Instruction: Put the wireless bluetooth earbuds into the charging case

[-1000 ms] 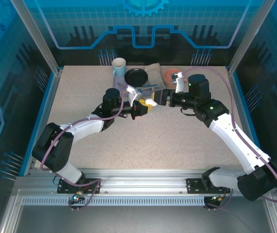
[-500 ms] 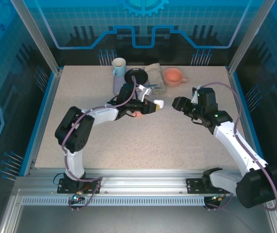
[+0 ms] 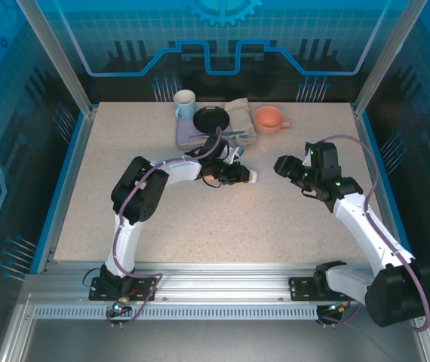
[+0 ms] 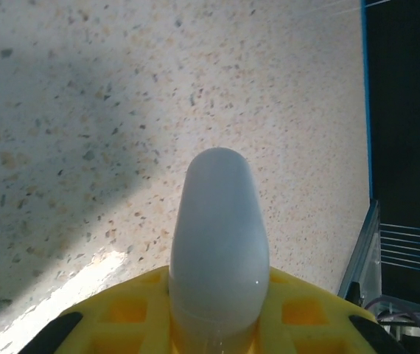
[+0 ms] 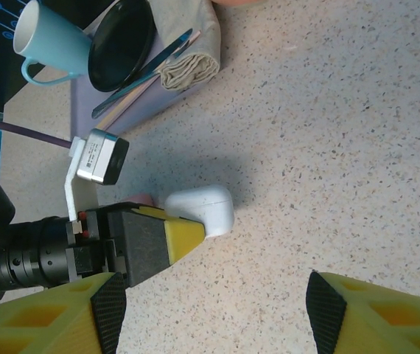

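Left hand (image 3: 242, 175) pinches the white case (image 5: 203, 209) over mid-table (image 3: 200, 222), its long axis pointing toward the spread right hand (image 3: 284, 166), which waits near but apart; I cannot make out any earbuds.

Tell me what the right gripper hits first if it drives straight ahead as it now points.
Probably the white case pinched in the left gripper, straight ahead of the right gripper. Depth is unclear; angled lower, it meets the table first.
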